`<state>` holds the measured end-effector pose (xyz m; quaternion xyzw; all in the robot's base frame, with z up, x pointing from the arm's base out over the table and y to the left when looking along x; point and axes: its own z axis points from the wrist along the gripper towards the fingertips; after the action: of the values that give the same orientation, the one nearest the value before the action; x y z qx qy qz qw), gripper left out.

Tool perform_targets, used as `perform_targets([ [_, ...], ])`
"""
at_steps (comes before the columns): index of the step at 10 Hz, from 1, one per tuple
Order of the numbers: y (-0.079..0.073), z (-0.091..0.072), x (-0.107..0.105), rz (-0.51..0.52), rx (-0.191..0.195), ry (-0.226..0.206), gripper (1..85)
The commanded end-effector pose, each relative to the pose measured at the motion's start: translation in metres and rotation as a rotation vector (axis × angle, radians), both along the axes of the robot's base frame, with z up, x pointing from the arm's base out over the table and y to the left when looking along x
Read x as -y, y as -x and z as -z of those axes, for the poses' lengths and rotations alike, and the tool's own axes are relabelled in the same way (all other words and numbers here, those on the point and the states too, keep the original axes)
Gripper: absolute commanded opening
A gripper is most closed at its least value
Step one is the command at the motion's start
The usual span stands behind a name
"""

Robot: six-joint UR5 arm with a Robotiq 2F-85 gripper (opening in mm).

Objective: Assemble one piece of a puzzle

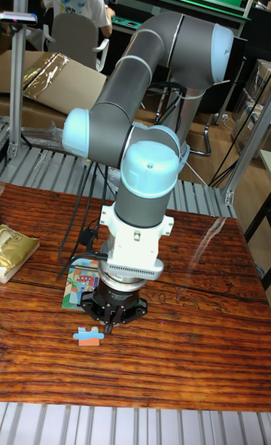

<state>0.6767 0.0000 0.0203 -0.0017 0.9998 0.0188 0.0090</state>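
Lying flat on glossy wood (188,339), jigsaw-shaped piece (88,336) seemingly beside claw (110,327).

**Loose puzzle piece lies flat, just off the puzzle board**

The puzzle piece (88,336) is small, blue on top with an orange lower part, and has knobbed edges. It lies flat on the wooden bench, toward the front edge and left of centre. The puzzle board (78,284) is a colourful picture panel, also flat, lying just behind the piece toward the bench's left edge. Its right part is hidden. The two are near each other but apart.
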Motion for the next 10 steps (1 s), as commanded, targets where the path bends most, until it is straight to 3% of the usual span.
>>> perform_targets([
  [1, -0.007, 0.002, 0.003, 0.016, 0.020, 0.004, 43.3],
  [4, -0.003, 0.002, 0.005, -0.021, 0.018, 0.003, 48.3],
  [5, 0.000, 0.001, 0.011, -0.109, 0.016, 0.029, 49.0],
  [6, 0.002, 0.000, 0.004, -0.196, 0.020, 0.003, 48.0],
  [7, 0.003, 0.001, 0.011, -0.314, 0.026, 0.027, 46.7],
  [9, 0.015, 0.000, -0.009, -0.538, 0.028, -0.059, 48.3],
  [10, 0.014, 0.000, -0.015, -0.633, 0.041, -0.078, 49.3],
])
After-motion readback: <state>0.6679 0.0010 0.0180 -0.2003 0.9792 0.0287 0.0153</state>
